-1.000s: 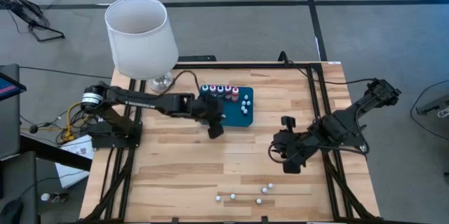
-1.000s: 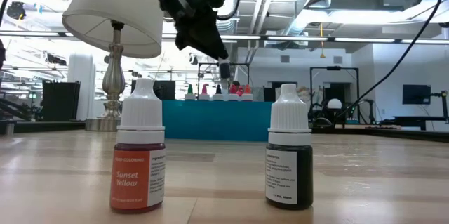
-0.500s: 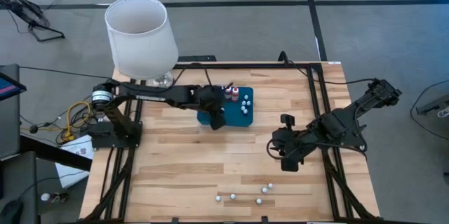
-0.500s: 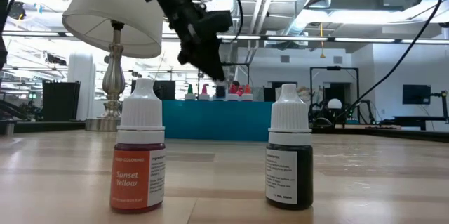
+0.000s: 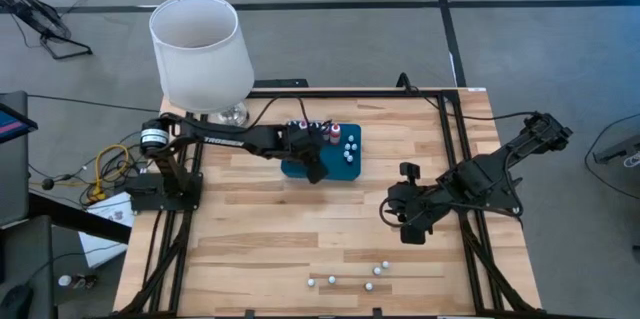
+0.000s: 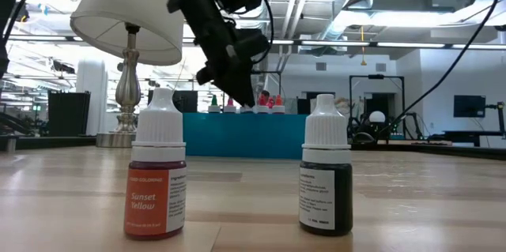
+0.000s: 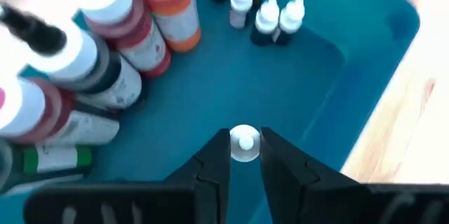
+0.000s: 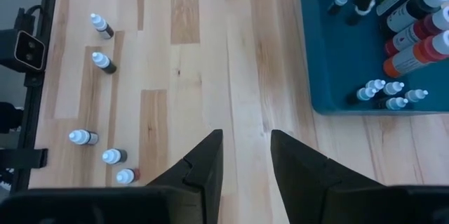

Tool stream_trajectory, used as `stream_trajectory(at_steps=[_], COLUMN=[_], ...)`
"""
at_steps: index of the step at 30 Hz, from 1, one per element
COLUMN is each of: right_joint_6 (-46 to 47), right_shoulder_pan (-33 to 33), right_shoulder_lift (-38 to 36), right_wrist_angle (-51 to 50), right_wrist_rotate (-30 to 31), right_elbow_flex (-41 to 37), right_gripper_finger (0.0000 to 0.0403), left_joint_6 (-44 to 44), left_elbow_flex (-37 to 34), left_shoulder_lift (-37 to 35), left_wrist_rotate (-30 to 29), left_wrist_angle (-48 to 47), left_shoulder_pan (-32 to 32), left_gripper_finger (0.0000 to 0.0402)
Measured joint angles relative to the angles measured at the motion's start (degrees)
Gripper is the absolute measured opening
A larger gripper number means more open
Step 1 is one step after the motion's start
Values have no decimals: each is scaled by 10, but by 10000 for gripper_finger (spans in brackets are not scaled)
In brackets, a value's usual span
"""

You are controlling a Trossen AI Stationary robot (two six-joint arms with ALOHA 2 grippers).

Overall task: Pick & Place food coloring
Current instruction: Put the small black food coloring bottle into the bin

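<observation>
Your left gripper (image 7: pixel 244 155) hangs over the teal tray (image 5: pixel 345 167), fingers clamped on a small white-capped bottle (image 7: pixel 244 143), seemingly just above its floor. Your right gripper (image 5: pixel 412 227), at four o'clock from it, waits over the bench (image 5: pixel 260 239) with fingers apart.

We see pale butcher-block wood desk (image 5: pixel 260 229), smooth, satin sheen. We note teal plastic tray (image 7: pixel 337 76), matt. We see small food coloring bottles (image 6: pixel 156 171), glossy plastic bodies, white plastic caps, paper labels. We note white cloth lampshade (image 5: pixel 198 51), polished metal lamp base (image 6: pixel 126 102). Left pincer (image 7: pixel 244 155) matt black plastic.
</observation>
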Motion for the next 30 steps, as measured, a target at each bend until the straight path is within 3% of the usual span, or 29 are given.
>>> stream_trajectory(at_steps=[30], right_joint_6=[5], right_shoulder_pan=[0], right_shoulder_lift=[0], right_wrist_angle=[-6], right_wrist_rotate=[-2], right_elbow_flex=[0], right_gripper_finger=[111], left_joint_6=[-4], left_elbow_flex=[0], left_shoulder_lift=[45], left_wrist_rotate=[-2], left_wrist_angle=[-15], left_shoulder_pan=[3], left_gripper_finger=[74])
